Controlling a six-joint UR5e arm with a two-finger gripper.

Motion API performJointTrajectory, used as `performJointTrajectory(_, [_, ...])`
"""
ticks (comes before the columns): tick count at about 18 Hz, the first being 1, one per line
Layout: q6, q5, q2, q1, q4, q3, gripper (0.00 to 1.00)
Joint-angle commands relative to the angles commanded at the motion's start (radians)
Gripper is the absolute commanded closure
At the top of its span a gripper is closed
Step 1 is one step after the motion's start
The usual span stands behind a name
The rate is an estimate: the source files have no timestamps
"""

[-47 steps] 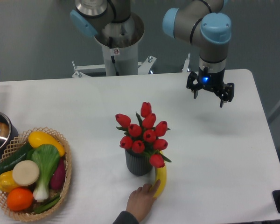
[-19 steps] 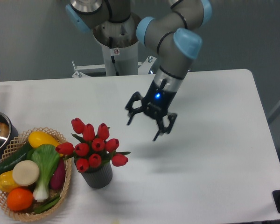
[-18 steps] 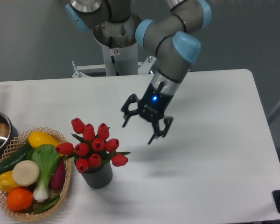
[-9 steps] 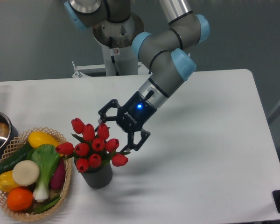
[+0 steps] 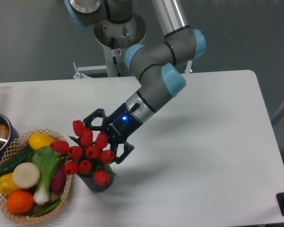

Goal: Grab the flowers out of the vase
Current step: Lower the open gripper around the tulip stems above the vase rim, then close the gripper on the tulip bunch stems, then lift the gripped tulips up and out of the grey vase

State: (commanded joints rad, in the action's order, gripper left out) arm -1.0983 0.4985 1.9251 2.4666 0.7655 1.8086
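The gripper (image 5: 105, 138) reaches with fingers spread wide apart around the flowers (image 5: 86, 151) standing in the vase (image 5: 97, 182).

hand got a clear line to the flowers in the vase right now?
Probably yes. The hand is open and right at the flowers, coming in from their upper right with a finger on either side of the rear buds. Nothing lies between them; the basket sits left of the vase, off the approach side.
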Motion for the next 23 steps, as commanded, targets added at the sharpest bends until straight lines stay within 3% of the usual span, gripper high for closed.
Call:
performJointTrajectory(1, [-0.015,0.0,0.005,0.0,0.002,-0.008,1.0])
performJointTrajectory(9, [-0.065,0.031,-0.014,0.006,0.002,-0.006,1.0])
performJointTrajectory(15, [0.034,0.018,-0.086,0.011,0.002,-0.012,1.0])
performJointTrajectory(19, [0.19,0.015,-0.118,0.002,0.003,-0.066,1.0])
performJointTrajectory(23, [0.323,0.015,-0.11,0.0,0.003,-0.167,1.0])
